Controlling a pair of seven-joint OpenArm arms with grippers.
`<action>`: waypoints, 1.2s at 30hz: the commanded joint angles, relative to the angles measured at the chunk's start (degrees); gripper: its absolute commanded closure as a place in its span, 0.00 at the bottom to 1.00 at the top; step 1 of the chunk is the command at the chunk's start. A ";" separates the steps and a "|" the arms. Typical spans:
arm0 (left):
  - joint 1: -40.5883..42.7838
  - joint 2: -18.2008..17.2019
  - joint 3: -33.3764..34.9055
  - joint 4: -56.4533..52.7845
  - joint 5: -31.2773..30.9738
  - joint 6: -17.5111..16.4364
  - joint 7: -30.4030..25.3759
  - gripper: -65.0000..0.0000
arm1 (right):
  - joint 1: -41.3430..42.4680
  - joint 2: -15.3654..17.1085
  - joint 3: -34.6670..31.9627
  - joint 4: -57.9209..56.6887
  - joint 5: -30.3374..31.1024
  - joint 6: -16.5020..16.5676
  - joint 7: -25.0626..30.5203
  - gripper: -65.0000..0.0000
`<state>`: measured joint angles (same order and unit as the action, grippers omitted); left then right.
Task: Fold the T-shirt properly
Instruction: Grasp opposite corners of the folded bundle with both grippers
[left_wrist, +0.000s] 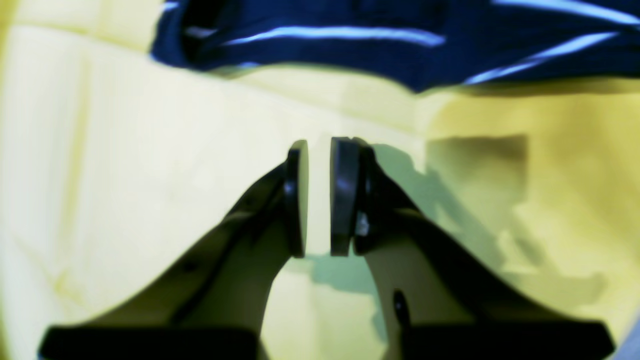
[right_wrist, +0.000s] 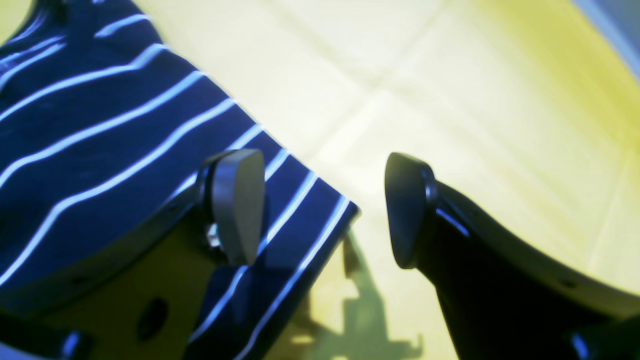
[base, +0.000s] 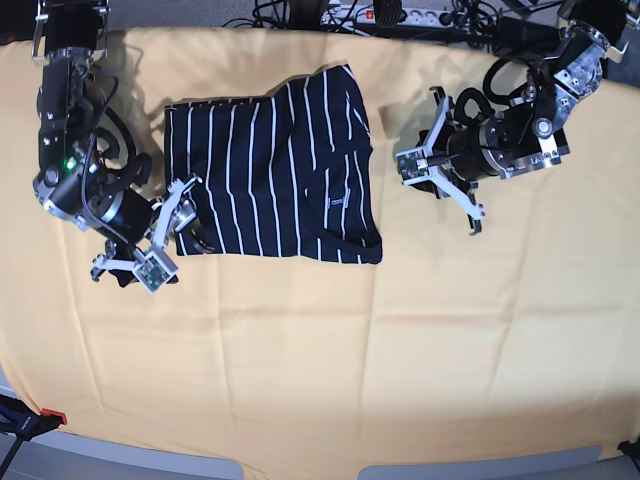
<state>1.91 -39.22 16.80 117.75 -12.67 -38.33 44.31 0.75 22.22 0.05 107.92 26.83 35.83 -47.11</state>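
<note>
Yellow cloth underlies the striped T-shirt, its near corner between the right end effector's wide-parted, empty fingers; the left end effector, slightly parted, empty, is farther from that corner.

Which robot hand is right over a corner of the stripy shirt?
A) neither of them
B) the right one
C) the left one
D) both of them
B, because the right gripper has the corner of the striped T-shirt between its wide-open fingers, while the left gripper hangs over the yellow cloth beside the shirt.
</note>
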 joint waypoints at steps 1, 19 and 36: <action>-0.81 -0.44 -0.37 1.90 -4.31 -1.07 -2.47 0.86 | 2.38 0.79 0.37 -0.87 1.55 1.03 1.46 0.39; 2.56 4.90 12.70 2.62 -5.49 -1.67 -4.13 1.00 | 12.85 0.81 -5.20 -18.99 -0.31 4.17 4.31 1.00; 1.86 4.79 14.58 -4.35 2.43 2.58 -7.08 1.00 | 15.91 7.41 -21.59 -25.44 -2.10 4.17 1.62 1.00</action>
<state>4.27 -34.11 31.55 112.90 -11.00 -36.16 37.43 15.57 28.77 -21.78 82.06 24.49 39.88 -45.23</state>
